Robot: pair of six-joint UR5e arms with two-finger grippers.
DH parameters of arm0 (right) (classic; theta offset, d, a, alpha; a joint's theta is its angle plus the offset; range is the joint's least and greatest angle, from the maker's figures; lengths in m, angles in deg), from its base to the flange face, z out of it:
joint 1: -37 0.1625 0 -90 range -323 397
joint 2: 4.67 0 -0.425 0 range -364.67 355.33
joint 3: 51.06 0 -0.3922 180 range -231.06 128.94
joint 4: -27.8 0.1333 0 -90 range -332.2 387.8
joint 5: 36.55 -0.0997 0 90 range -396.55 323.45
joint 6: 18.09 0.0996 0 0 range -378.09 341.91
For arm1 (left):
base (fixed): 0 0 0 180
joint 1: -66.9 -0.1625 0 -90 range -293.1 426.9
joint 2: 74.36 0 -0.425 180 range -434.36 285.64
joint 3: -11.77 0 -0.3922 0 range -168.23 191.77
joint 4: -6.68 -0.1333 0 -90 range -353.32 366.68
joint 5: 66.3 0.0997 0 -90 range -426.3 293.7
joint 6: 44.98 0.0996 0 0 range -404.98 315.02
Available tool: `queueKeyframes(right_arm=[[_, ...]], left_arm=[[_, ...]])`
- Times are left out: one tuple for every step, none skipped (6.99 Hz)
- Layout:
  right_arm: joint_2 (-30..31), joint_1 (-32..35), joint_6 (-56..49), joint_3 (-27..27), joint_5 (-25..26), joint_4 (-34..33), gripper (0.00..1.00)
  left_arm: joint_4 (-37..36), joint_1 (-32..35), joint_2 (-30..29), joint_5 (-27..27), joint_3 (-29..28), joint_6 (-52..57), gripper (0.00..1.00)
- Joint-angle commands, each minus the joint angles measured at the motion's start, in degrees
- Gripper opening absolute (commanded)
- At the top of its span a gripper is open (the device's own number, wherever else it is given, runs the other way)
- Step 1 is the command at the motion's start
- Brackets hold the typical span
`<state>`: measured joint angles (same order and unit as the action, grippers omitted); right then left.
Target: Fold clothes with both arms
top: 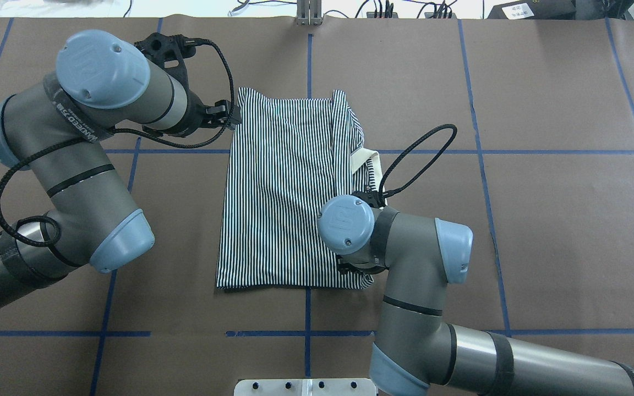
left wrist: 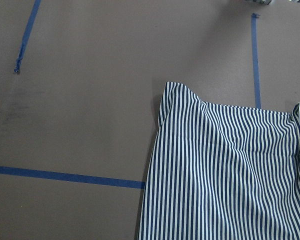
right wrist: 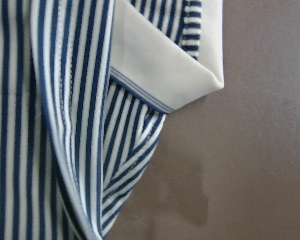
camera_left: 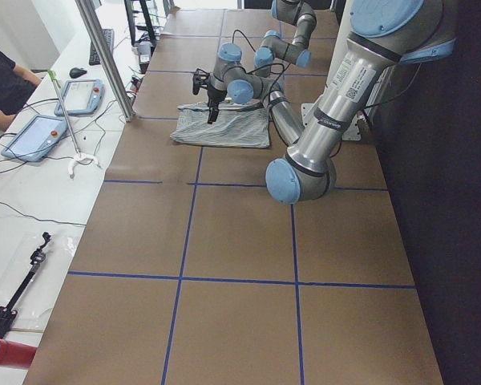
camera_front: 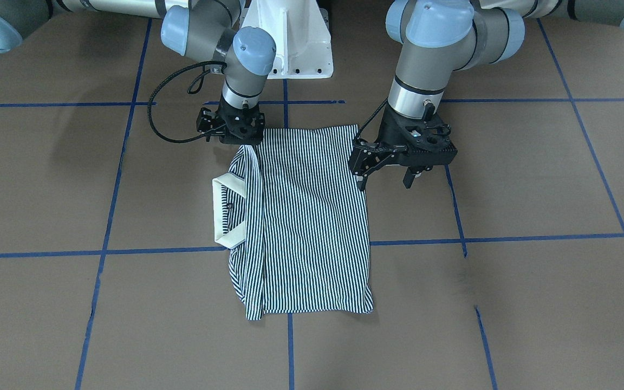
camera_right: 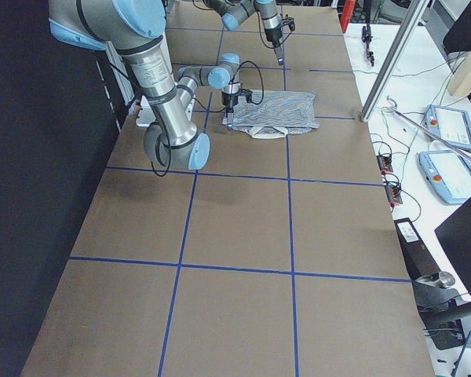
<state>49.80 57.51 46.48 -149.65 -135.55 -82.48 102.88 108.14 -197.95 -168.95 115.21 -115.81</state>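
Note:
The striped polo shirt lies flat on the brown table, folded into a long rectangle, its cream collar sticking out on the right arm's side. My left gripper hangs above the table beside the shirt's opposite long edge, open and empty. The left wrist view looks down on a shirt corner from a height. My right gripper is down at the shirt's corner nearest the robot on the collar side. Its fingers are hidden, so I cannot tell whether it grips. The right wrist view shows a fold and the collar close up.
The white pedestal base stands at the table edge behind the shirt. Blue tape lines grid the brown surface. Beyond the far edge stand a metal post, tablets and a seated person's arm.

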Motion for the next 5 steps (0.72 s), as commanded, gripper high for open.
queueKeyframes(right_arm=[[6.9,2.2,-4.3,-6.6,-0.1,0.0,1.0],[5.9,3.6,-5.8,-7.1,-0.1,-0.2,1.0],[3.1,5.0,-6.6,-6.0,-0.1,0.2,1.0],[-2.6,6.2,-7.7,0.0,-0.1,0.9,1.0],[-9.1,7.4,-8.7,8.9,-0.1,3.0,1.0]], left_arm=[[0.0,-0.1,-0.2,0.0,0.0,-0.1,1.0],[-0.1,-0.1,-0.1,0.0,0.0,-0.1,1.0],[-0.1,0.0,-0.1,0.0,0.1,0.0,1.0],[-0.1,0.0,-0.1,-0.1,0.4,0.2,1.0],[0.0,-0.1,-0.1,-0.1,0.4,0.2,1.0]])
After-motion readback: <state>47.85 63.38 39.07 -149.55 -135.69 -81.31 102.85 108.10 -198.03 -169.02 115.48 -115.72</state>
